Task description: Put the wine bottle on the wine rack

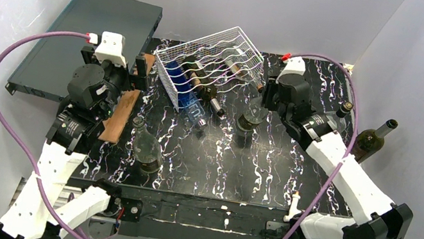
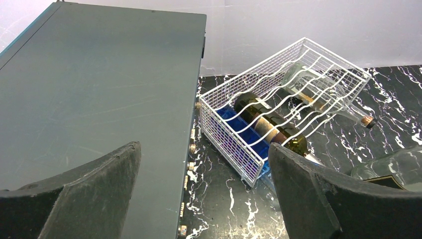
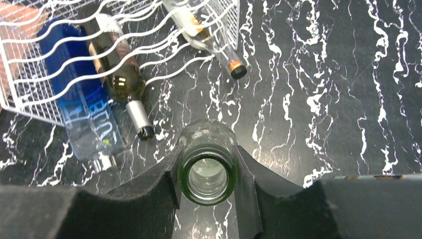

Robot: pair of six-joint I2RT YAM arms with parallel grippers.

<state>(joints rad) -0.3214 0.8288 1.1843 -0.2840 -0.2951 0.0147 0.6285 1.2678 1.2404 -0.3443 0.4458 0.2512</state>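
Wine bottle (image 3: 207, 174) upright near wine rack (image 1: 209, 44) holding bottles (image 3: 117, 69).

Of the green wine bottle (image 3: 207, 174) the mouth is seen in the right wrist view; its body is partly seen just beyond the mouth. The wine rack (image 3: 224, 15) is cut off there by the top and left edges. In the left wrist view a clear bottle (image 2: 398, 164) is cut off at the right edge.

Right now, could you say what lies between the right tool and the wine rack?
Right wrist view: bare marbled tabletop, plus the ends of a blue bottle and a silver-capped bottle protruding from the wine rack.
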